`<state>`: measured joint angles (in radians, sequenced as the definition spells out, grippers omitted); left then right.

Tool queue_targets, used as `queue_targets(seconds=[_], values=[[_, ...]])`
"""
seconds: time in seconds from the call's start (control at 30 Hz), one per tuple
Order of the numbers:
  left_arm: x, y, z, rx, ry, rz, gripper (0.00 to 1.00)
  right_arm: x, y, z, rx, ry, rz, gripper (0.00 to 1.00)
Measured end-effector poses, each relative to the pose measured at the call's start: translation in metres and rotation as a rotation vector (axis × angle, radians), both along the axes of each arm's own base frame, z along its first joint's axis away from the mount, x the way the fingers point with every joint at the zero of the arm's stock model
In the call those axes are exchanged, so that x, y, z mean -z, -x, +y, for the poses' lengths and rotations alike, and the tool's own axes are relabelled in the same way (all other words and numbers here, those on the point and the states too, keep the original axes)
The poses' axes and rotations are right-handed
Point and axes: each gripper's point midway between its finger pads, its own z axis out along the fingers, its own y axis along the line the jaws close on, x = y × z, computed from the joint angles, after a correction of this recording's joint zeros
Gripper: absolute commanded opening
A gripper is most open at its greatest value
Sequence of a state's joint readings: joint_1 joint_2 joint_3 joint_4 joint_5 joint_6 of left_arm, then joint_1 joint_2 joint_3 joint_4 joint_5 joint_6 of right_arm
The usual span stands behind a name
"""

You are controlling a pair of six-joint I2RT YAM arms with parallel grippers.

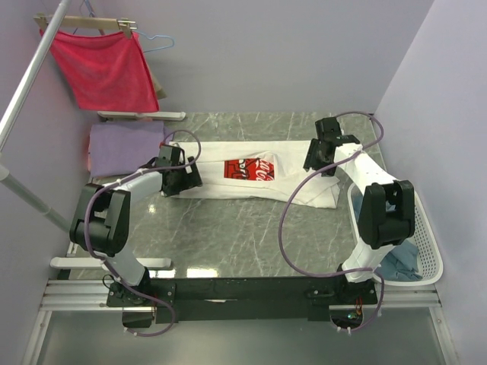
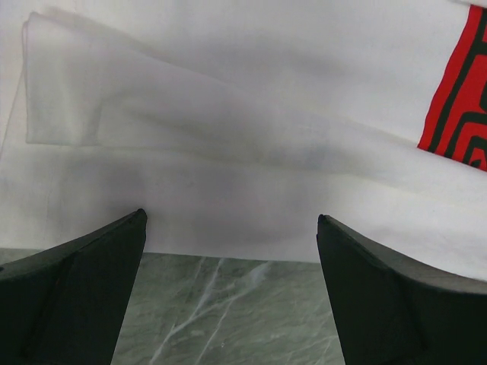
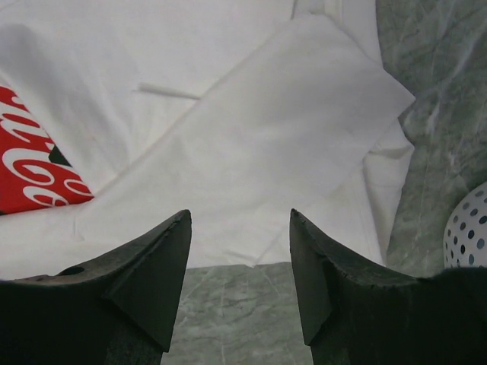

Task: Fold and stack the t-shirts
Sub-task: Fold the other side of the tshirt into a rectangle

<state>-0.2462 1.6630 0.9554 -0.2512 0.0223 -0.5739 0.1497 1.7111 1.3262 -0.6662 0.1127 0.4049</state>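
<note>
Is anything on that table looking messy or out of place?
Mostly the white t-shirt: it lies stretched across the table, and its end by the basket is doubled over in uneven, skewed layers. A grey-blue shirt sits crumpled in that basket.

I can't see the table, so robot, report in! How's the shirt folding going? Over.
Left gripper open, right gripper open, both empty, one at each shirt end. White t-shirt flat on table, partly folded. Nothing blocking it.
</note>
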Motion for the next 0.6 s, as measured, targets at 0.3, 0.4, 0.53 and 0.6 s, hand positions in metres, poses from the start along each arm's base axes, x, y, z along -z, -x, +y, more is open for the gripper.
queue_targets(seconds=[0.3, 0.4, 0.53, 0.6], values=[[0.002, -0.011, -0.003, 0.001, 0.002, -0.014, 0.99, 0.043, 0.038, -0.006, 0.107, -0.035, 0.128, 0.59], [0.001, -0.012, -0.003, 0.003, 0.002, -0.017, 0.99, 0.064, 0.059, -0.004, 0.127, -0.058, 0.192, 0.59], [0.001, -0.012, -0.003, 0.004, 0.001, -0.017, 0.99, 0.076, 0.071, -0.001, 0.139, -0.083, 0.224, 0.58], [0.002, -0.013, -0.003, 0.004, 0.001, -0.016, 1.00, 0.075, 0.068, 0.000, 0.142, -0.088, 0.212, 0.57]])
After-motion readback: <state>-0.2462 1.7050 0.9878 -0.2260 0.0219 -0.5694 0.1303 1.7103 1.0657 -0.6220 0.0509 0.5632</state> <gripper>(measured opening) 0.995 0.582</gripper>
